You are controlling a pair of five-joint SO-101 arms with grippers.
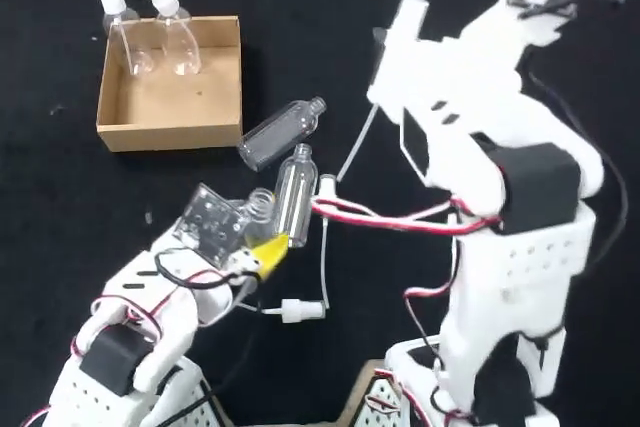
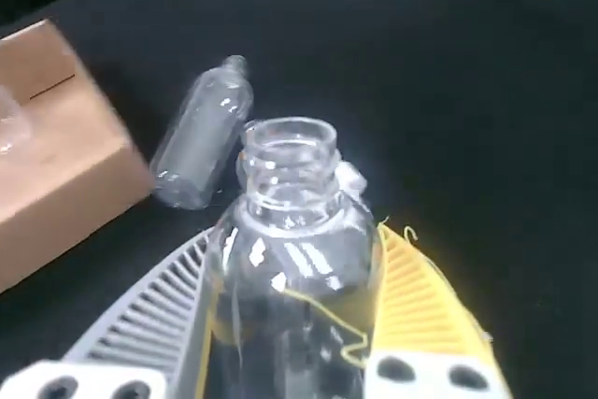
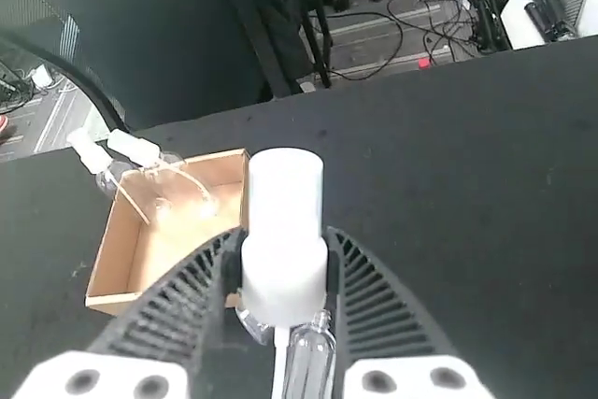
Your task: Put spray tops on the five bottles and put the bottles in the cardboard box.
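**Ana:** What did the high view show?

**Ben:** A cardboard box (image 1: 170, 122) sat at the far left of the black counter (image 1: 60, 197). Two capped bottles (image 1: 180, 45) leaned inside it against the far wall. Just off its near right corner lay a bare bottle (image 1: 283, 134), and a second bare bottle (image 1: 295, 197) lay beside that. The left pincer (image 1: 262, 242) gripped an open-necked bottle (image 1: 260, 207) next to the second one. A loose spray top (image 1: 300, 309) lay on the counter nearby. The right pincer (image 1: 398, 32) hung high over the middle, and the thin tube of the held spray top (image 1: 361, 139) dangled below it.

**Ana:** And the left wrist view?

**Ben:** The grey and yellow fingers (image 2: 416, 296) were clamped on the open-necked bottle (image 2: 290, 221), which stood upright between them. One bare bottle (image 2: 201, 133) lay beyond it, beside the box corner (image 2: 56, 137).

**Ana:** The right wrist view?

**Ben:** The black fingers (image 3: 369, 296) were closed around the held spray top (image 3: 283, 221), white head up. The box (image 3: 168, 240) and its capped bottles (image 3: 135, 149) were farther off, and a bottle neck (image 3: 313, 343) showed underneath.
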